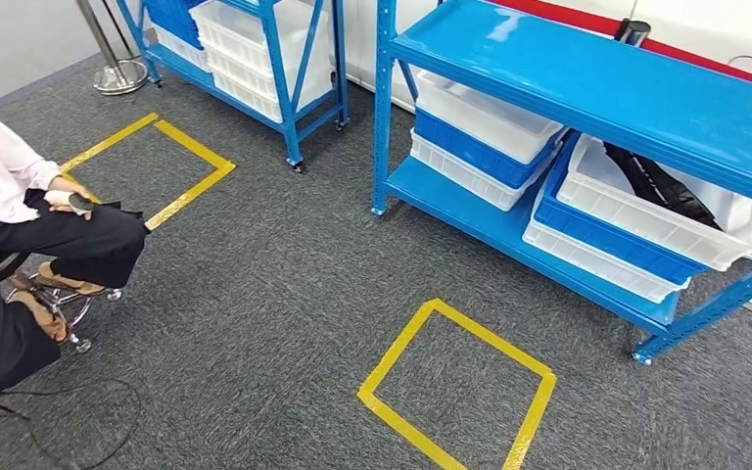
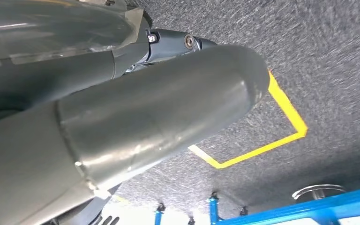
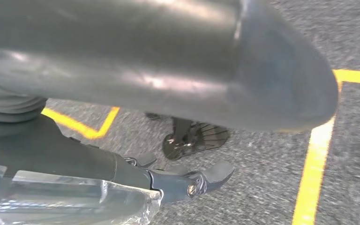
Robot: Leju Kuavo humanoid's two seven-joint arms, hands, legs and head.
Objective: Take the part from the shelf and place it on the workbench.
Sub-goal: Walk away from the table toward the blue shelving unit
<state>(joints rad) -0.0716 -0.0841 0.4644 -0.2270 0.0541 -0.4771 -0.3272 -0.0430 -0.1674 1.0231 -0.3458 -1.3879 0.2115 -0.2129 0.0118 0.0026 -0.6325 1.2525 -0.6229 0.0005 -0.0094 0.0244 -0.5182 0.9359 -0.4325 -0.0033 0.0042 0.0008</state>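
A blue metal shelf (image 1: 587, 93) is seen in the head view, standing on grey carpet (image 1: 274, 294). On its lower level, stacked white and blue bins are kept. The part (image 1: 661, 186), a long black piece, is laid in the upper white bin (image 1: 646, 220) of the stack nearer the shelf's right-hand end. Its long axis is run diagonally across the bin, one end pointed toward the back of the shelf and the other toward the bin's front right corner; finer detail cannot be made out.

A yellow tape square (image 1: 458, 384) is marked on the carpet in front of the shelf. A second blue rack (image 1: 255, 49) with white bins is placed beyond the shelf's left end, and a seated person (image 1: 20, 225) is seen well to the left of the shelf.

The left hand (image 2: 122, 117) is hung over the carpet, nothing seen in it; how far it is spread cannot be told. The right hand (image 3: 168, 93) is likewise hung above the carpet, its dark fingers (image 3: 211, 176) stretched out and apart, with nothing held.
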